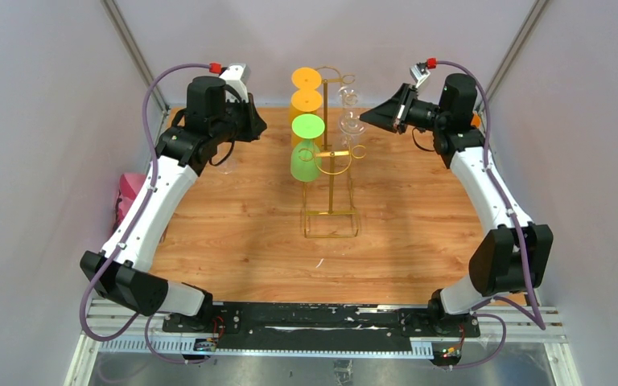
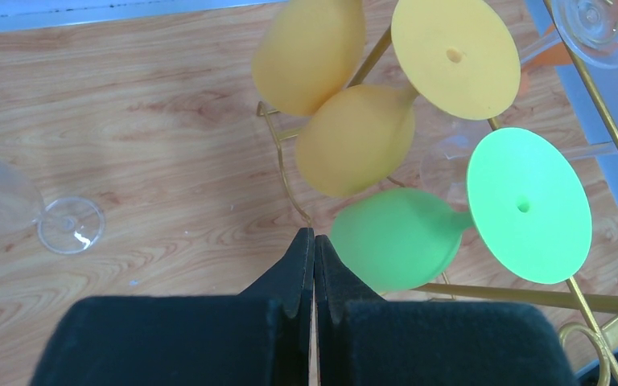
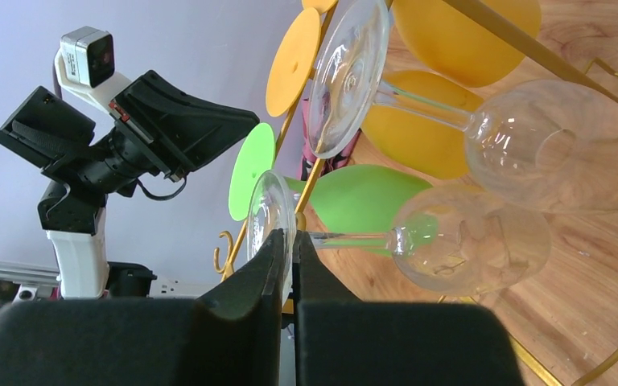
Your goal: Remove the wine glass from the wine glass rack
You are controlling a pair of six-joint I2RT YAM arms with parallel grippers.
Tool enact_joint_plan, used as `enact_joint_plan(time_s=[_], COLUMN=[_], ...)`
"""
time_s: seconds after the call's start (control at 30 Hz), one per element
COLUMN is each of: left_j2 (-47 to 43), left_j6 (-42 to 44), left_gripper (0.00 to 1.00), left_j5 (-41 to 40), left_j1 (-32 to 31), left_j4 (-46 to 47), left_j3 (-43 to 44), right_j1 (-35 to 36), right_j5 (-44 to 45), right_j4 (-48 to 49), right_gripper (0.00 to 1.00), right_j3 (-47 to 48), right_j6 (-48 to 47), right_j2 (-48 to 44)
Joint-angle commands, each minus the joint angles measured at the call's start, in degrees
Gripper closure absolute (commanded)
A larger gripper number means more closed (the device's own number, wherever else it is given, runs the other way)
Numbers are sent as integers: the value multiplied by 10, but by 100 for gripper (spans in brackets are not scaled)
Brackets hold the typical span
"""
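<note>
Right tool (image 3: 290, 238) is clenched on the foot rim of the lower clear wine glass (image 3: 467, 241), which hangs foot-up on the right side of the wine glass rack (image 1: 331, 186). Left tool (image 2: 314, 238), jaws pressed together on nothing, hovers just left of the rack, beside a green glass (image 2: 394, 241) hanging there below an orange glass (image 2: 354, 141).

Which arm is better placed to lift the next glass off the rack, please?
Right. The right claw is closed at the foot of the lower clear glass on the rack, apparently pinching it. The left claw is shut, empty, beside the green glass.
</note>
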Motion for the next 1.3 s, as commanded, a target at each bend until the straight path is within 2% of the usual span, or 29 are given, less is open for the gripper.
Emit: enact_joint_plan(time_s=[0.0, 0.33, 0.63, 1.0, 1.27], left_j2=[-14, -21, -21, -19, -21], left_j6=[0, 0, 1, 4, 3], left_gripper=[100, 100, 100, 100, 100], left_j5=[6, 11, 23, 30, 32], left_j1=[-5, -5, -5, -5, -5], left_j4=[1, 1, 0, 0, 0], left_j3=[-4, -2, 0, -6, -7], right_j1=[10, 9, 8, -2, -27], right_j5=[-7, 17, 50, 89, 100], right_j4=[-30, -161, -221, -168, -153], right_gripper=[100, 100, 100, 100, 100], right_j3=[-4, 66, 106, 65, 41], right_j6=[-11, -24, 10, 87, 98], right_j2=[-10, -8, 5, -5, -35])
